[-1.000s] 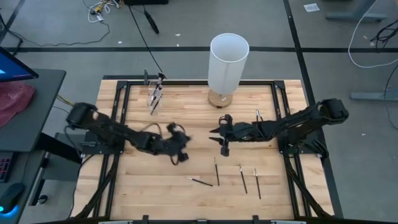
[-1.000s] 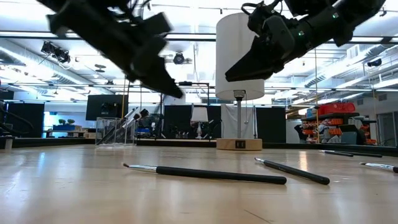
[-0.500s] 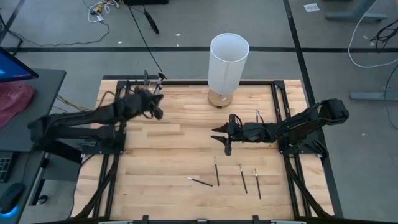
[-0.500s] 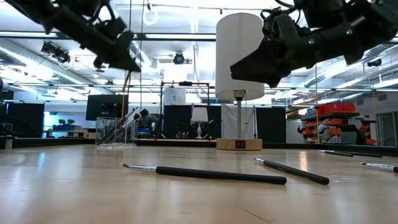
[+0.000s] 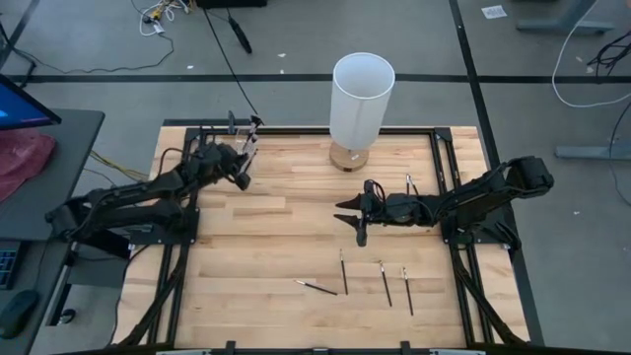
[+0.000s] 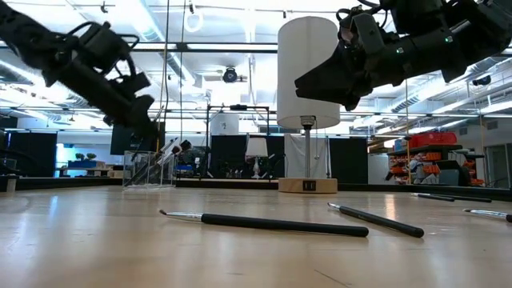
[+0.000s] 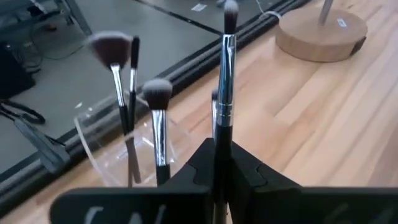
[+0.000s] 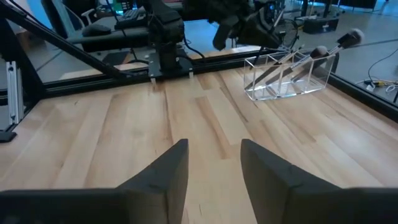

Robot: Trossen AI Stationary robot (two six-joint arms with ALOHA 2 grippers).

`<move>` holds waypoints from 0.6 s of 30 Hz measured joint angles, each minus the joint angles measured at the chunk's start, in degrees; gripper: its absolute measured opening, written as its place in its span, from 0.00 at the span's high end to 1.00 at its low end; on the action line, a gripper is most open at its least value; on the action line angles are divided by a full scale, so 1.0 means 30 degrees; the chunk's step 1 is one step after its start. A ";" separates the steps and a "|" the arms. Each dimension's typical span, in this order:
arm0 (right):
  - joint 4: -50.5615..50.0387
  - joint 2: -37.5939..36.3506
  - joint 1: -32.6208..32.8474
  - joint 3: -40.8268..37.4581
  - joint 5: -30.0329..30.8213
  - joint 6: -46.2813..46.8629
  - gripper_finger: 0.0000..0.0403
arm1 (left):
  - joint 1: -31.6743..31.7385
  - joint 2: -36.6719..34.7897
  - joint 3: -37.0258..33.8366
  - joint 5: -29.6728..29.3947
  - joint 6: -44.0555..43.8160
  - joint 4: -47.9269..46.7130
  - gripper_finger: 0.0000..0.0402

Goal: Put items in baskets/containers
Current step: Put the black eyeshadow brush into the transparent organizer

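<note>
Left wrist view: left gripper (image 7: 221, 163) pinching one upright brush (image 7: 225, 74) by its thin, stiff, slick handle, just beside the clear cup (image 7: 124, 155) at the far left. Light, likely to swivel; best gripped mid-handle. Right gripper (image 5: 357, 219) spread, empty, above mid-table; loose brushes (image 5: 344, 272) lying near.

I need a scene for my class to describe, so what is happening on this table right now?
The left end effector is shut on a brush and holds it near the clear container at the table's far left, where other brushes already stand. The right end effector is open and empty, above the middle of the table. Four more brushes lie near the front edge.
</note>
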 joint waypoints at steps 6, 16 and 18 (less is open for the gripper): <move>0.0014 0.0007 0.0000 0.0000 0.0004 0.0018 0.63 | 0.0110 -0.0007 -0.1078 0.0264 -0.0845 0.0212 0.95; -0.0014 0.0007 0.0000 0.0007 -0.0011 0.0011 0.63 | 0.0102 -0.0007 -0.1151 0.0082 -0.0776 0.0204 0.79; -0.0194 0.0007 0.0000 0.0015 -0.0011 -0.0061 0.63 | 0.0102 -0.0007 -0.1141 0.0060 -0.0776 0.0189 0.77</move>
